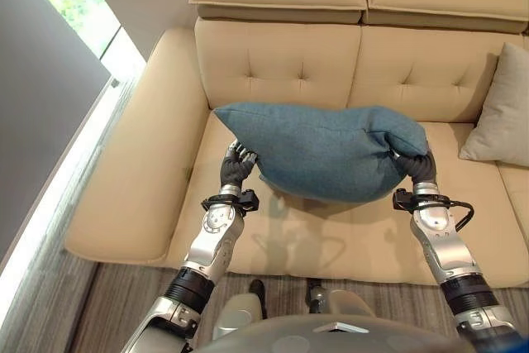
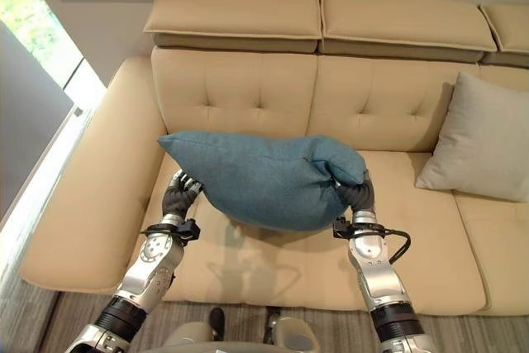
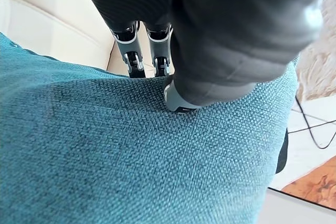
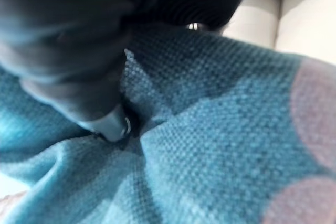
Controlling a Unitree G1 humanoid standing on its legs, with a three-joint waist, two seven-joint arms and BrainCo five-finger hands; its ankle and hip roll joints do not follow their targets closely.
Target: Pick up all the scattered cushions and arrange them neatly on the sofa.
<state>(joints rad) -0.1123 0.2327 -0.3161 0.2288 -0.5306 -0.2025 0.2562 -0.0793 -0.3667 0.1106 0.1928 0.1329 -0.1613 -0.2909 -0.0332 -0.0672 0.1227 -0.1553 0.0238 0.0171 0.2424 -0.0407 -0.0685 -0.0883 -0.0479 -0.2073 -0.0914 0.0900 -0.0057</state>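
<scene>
Cushions: one teal cushion (image 1: pixel 326 150), fingers of left hand (image 1: pixel 235 166) and right hand (image 1: pixel 417 167) clamping it; one grey cushion (image 2: pixel 475 138).

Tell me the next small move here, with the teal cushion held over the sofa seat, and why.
Probably carry the teal cushion forward and lower it against the sofa backrest. Both the left hand and right hand grip its ends, holding it above the seat, clear of the cushioning. A grey cushion already leans on the backrest to the right, so the left spot is free.
</scene>
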